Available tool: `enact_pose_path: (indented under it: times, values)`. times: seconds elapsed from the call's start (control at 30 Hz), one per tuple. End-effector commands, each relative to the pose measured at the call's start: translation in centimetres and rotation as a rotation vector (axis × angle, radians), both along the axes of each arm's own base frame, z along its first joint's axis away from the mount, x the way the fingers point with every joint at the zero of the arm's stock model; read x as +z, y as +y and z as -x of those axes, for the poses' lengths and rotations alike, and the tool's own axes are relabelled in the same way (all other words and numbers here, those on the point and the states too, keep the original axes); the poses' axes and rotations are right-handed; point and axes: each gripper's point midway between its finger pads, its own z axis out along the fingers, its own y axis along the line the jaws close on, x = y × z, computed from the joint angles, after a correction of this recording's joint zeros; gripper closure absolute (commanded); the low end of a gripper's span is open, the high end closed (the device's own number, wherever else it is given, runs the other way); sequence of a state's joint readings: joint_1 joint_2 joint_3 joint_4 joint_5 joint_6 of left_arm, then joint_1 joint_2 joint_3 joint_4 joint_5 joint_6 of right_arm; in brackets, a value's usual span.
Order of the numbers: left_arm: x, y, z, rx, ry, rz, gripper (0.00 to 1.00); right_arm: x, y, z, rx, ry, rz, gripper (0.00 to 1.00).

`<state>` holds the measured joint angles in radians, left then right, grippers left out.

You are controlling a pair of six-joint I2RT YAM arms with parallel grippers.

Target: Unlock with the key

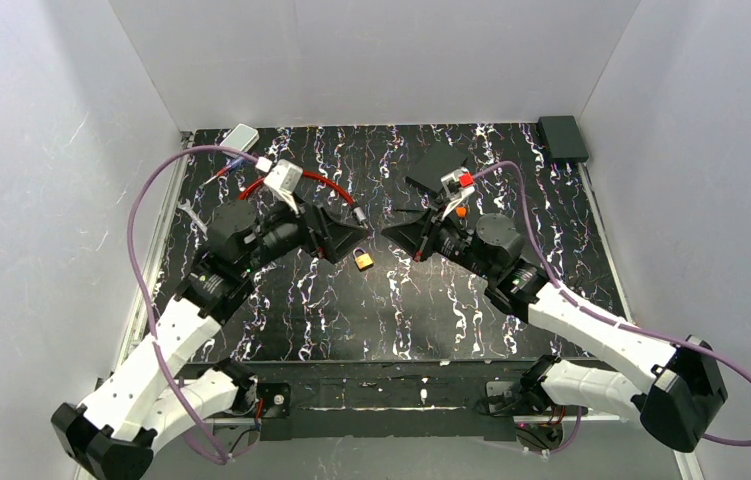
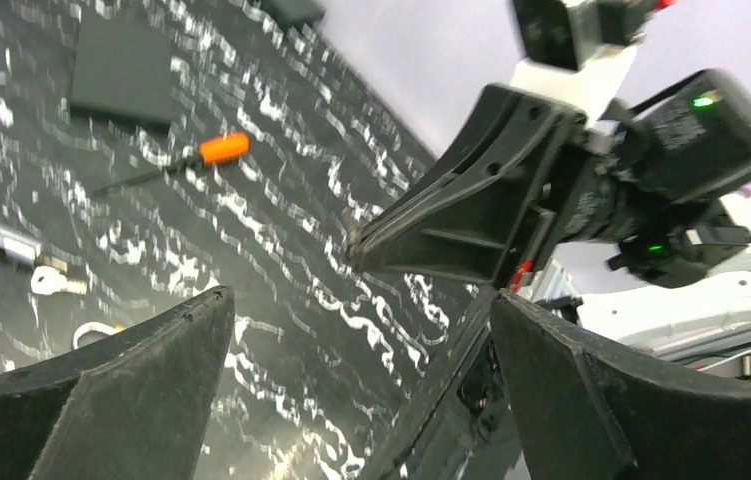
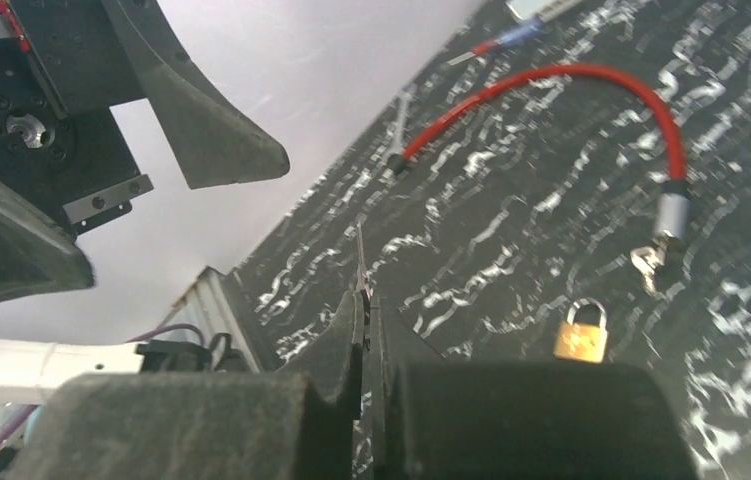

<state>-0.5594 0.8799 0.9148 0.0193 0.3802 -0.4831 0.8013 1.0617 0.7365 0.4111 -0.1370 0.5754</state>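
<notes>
Only right wrist view shows right hand (image 3: 363, 300) pinching a silvery sliver (image 3: 360, 255) (left hand (image 2: 359, 300) apart).

Over the middle of the surface (image 1: 401, 320) the two pincers stand almost nose to nose. The left pincer (image 1: 361, 238) is spread wide, and the right pincer (image 1: 389, 222) is pinched on a thin metal sliver (image 3: 360, 262), with only a narrow gap between them. The brass padlock (image 3: 579, 335) sits just near of that gap. The red cable lock (image 3: 591, 72) arcs behind the left arm, the key (image 3: 646, 265) at its metal end. An orange-handled screwdriver (image 2: 223, 148) and a flat black pad (image 2: 121, 70) lie beyond the right arm. Bare surface runs from the padlock toward the arm bases.
</notes>
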Motion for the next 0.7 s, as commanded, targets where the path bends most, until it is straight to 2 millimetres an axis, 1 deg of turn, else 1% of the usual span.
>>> enact_pose_path:
  times: [0.0, 0.07, 0.13, 0.17, 0.27, 0.33, 0.4, 0.47, 0.6, 0.67]
  values:
    - [-3.0, 0.1, -0.2, 0.005, 0.169, -0.105, 0.02, -1.3, -2.8, -1.0, -0.143, 0.013, 0.089, 0.99]
    - [-4.2, -0.3, -0.5, -0.007, 0.229, -0.140, 0.02, -2.3, -3.7, -1.2, -0.185, 0.027, 0.126, 0.99]
    - [-4.8, -0.4, -1.0, 0.005, 0.287, -0.172, 0.02, -3.3, -4.4, -1.0, -0.205, 0.045, 0.156, 0.99]
    - [-5.8, -0.3, -1.4, 0.020, 0.341, -0.206, 0.02, -3.7, -4.6, -0.9, -0.208, 0.051, 0.168, 0.99]
    - [-7.7, 0.5, -3.0, 0.112, 0.437, -0.285, 0.02, -5.4, -5.4, -0.7, -0.227, 0.079, 0.211, 0.99]
    - [-9.2, 1.3, -4.0, 0.185, 0.495, -0.351, 0.09, -6.1, -6.0, -0.7, -0.248, 0.092, 0.224, 0.99]
    - [-10.9, 2.3, -5.0, 0.271, 0.565, -0.420, 0.14, -6.6, -6.4, -0.8, -0.265, 0.099, 0.230, 0.99]
    - [-12.8, 3.1, -5.6, 0.354, 0.656, -0.484, 0.14, -7.0, -6.8, -0.8, -0.278, 0.105, 0.235, 0.99]
    - [-16.1, 3.5, -6.0, 0.429, 0.838, -0.581, 0.15, -7.9, -8.0, -1.0, -0.328, 0.117, 0.249, 0.99]
    - [-18.3, 3.7, -6.3, 0.485, 0.904, -0.613, 0.19, -8.3, -8.6, -1.0, -0.353, 0.125, 0.257, 0.99]
